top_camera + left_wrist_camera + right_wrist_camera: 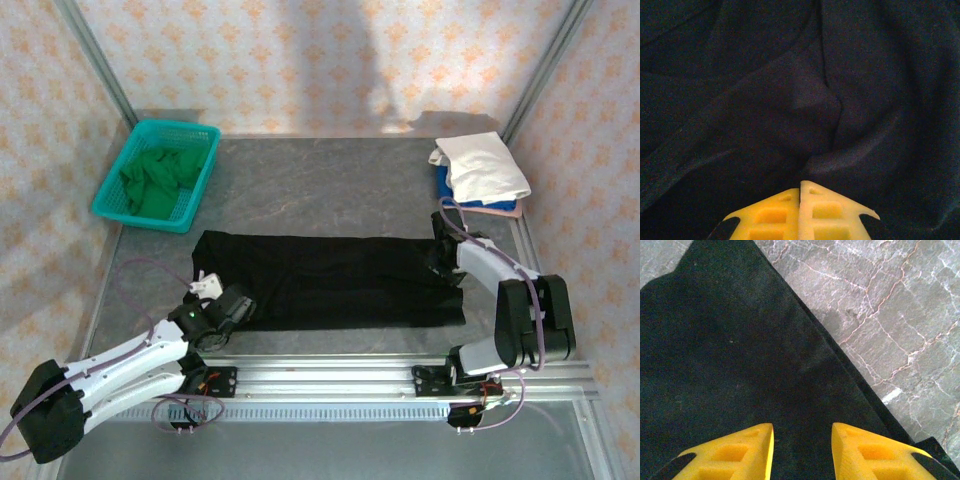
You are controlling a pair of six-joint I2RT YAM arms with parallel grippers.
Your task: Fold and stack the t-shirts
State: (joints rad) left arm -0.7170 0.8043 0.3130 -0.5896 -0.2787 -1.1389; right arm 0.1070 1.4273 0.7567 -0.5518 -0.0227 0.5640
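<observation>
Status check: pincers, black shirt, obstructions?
Left pincer shut, pinching black t-shirt, left end. Right pincer open over right end. Shirt lies flat. Basket, folded stack stand apart.

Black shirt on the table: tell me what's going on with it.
The black t-shirt lies folded into a long strip across the table. The left end effector is shut, pinching cloth at its left end; the right end effector hangs open over its right end. A white t-shirt tops the stack at the far right; a green t-shirt sits in the teal basket.
</observation>
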